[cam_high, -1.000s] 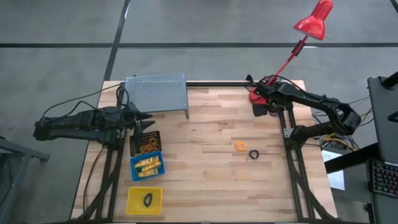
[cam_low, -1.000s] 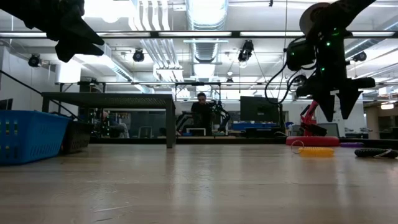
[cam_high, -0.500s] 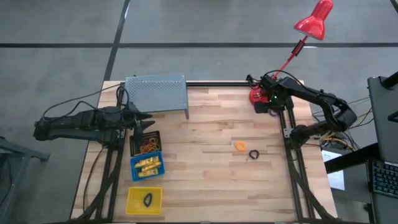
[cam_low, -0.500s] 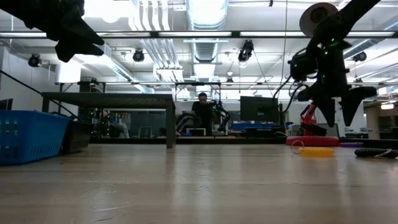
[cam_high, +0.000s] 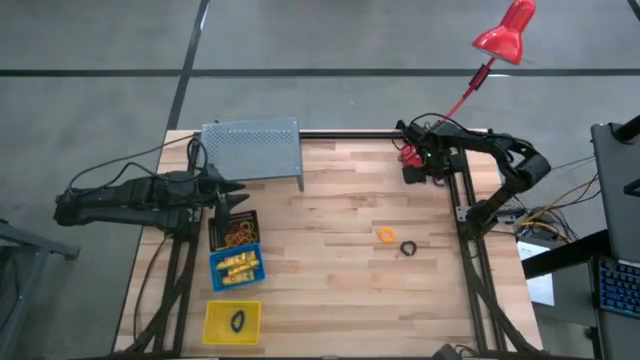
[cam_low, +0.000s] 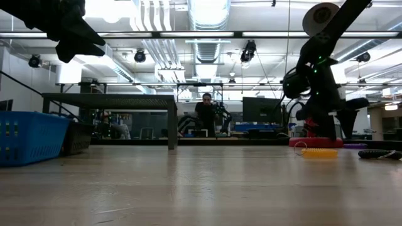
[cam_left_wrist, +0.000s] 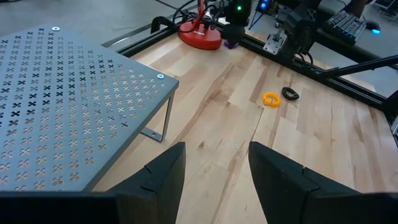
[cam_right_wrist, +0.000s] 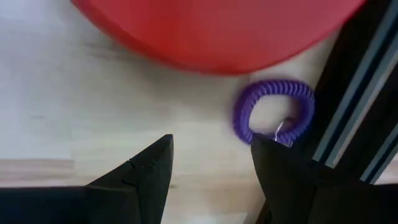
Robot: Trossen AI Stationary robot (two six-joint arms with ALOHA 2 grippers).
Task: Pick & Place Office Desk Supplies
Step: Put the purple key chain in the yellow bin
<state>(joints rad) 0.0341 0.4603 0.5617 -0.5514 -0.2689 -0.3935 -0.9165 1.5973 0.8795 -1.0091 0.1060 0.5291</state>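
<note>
On the counter [cam_high: 330, 290] lay one orange ring [cam_high: 387, 235], one black ring [cam_high: 408, 247] close beside it toward the right edge, and one purple coil ring [cam_right_wrist: 273, 111] lying flat against the red lamp base [cam_right_wrist: 217, 31] at the far right corner. The right pincer [cam_right_wrist: 211, 165], pointing down, hovered spread and empty over that coil. The left pincer [cam_left_wrist: 214, 171] hung open, empty, near the left edge.

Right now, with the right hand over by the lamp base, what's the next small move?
Probably ease the open right hand down over the purple coil ring. The ring lies on the wood beside the red lamp base, just ahead of the fingertips and not yet between them.
</note>
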